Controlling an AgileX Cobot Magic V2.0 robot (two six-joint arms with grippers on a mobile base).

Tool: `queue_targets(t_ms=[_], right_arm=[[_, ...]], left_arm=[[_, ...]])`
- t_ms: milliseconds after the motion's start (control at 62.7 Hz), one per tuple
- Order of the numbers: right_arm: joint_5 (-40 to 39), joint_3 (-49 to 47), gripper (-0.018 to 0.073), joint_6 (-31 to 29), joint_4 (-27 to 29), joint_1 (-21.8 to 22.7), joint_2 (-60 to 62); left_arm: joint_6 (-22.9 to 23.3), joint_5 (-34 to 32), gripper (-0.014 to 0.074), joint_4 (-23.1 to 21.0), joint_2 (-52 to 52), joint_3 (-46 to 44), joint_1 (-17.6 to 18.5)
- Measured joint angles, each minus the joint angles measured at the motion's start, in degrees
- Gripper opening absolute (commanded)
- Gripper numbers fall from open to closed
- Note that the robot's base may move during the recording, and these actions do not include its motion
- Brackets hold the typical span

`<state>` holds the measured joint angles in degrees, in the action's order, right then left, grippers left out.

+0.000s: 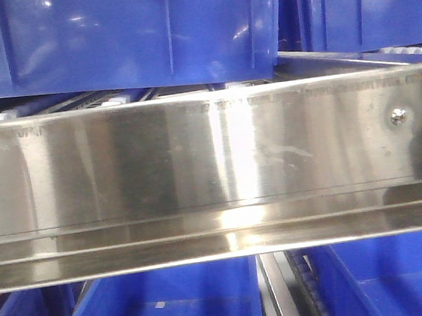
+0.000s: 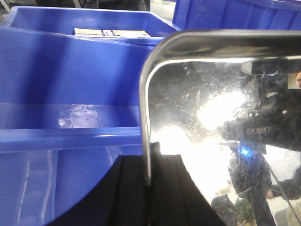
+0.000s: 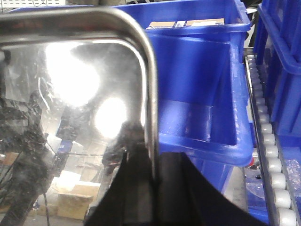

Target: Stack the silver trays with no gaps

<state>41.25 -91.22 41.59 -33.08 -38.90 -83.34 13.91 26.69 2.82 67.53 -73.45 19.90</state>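
Keeping both sides level is advised: the silver tray (image 2: 211, 117) is held up in front of the blue bins (image 2: 70, 70), its rim clamped by the left gripper (image 2: 148, 162) and the right gripper (image 3: 151, 157); equal lowering should seat it without gaps.

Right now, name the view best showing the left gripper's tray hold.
Left wrist view: the left gripper clamps the silver tray by its rim. Right wrist shows only the right gripper; the front view shows neither.
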Motion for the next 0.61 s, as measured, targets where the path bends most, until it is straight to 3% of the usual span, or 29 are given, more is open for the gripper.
queue_targets(t_ms=[606], right_arm=[[0.00,0.00,-0.0078,0.00,0.00,0.00,0.00]], left_arm=[[0.00,0.00,-0.0018,0.00,0.00,0.00,0.00]])
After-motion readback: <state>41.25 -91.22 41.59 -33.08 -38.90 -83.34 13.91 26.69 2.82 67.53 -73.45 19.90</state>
